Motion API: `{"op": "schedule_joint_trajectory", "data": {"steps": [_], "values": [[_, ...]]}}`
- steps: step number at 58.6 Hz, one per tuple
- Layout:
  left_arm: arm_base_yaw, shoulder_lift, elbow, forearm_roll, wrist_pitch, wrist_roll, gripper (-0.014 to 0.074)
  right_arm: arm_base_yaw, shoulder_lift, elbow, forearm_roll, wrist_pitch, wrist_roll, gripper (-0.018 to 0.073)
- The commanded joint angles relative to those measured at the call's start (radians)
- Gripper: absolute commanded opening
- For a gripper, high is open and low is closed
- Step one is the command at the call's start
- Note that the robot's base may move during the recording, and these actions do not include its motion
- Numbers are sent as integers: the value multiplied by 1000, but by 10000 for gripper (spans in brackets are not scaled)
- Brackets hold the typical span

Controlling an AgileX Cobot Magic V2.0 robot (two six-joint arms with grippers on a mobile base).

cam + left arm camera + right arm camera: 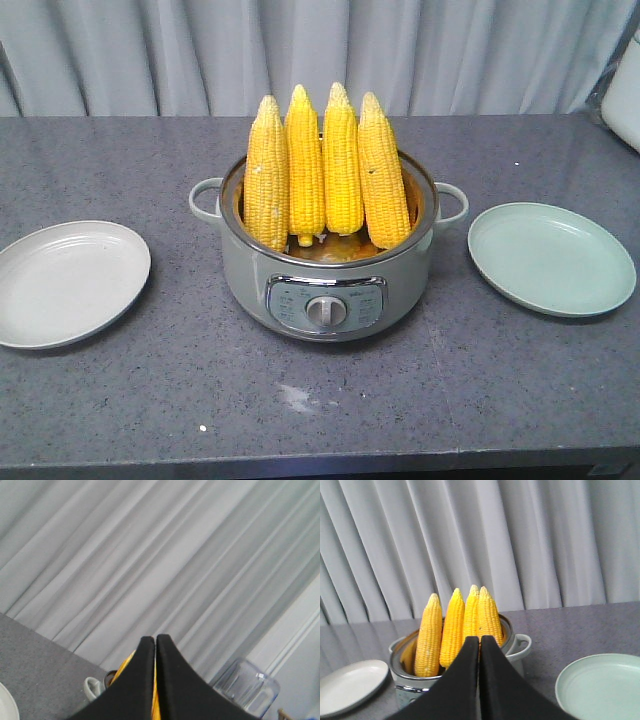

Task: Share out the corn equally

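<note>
Several yellow corn cobs (325, 170) stand upright side by side, tips up, in a grey-green electric pot (250, 285) at the table's middle. A white plate (70, 285) lies left of the pot and a pale green plate (550, 258) lies right of it; nothing is on either. Neither gripper shows in the front view. My left gripper (154, 638) is shut and holds nothing; a sliver of corn (126, 665) and a pot handle (91, 687) show behind it. My right gripper (480, 638) is shut too, in front of the corn (454, 627) and apart from it.
The dark grey speckled tabletop (130, 150) runs back to a grey curtain (400, 50). A clear plastic container (247, 690) stands to the right of the pot, and a pale object (625, 95) sits at the table's far right edge.
</note>
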Motion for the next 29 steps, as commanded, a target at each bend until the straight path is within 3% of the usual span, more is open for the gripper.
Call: {"op": "schedule_joint_trajectory", "data": {"steps": [1, 7, 14, 29], "values": [[1, 103, -94, -14, 61, 120, 0, -3, 125, -118, -2, -21, -152, 8], [1, 199, -171, -14, 123, 222, 24, -3, 237, -198, -2, -13, -249, 51], [1, 303, -239, -14, 154, 288, 98, -3, 345, -268, -2, -11, -322, 169], [1, 450, -315, -15, 174, 299, 427, -4, 561, -356, -6, -47, -396, 594]]}}
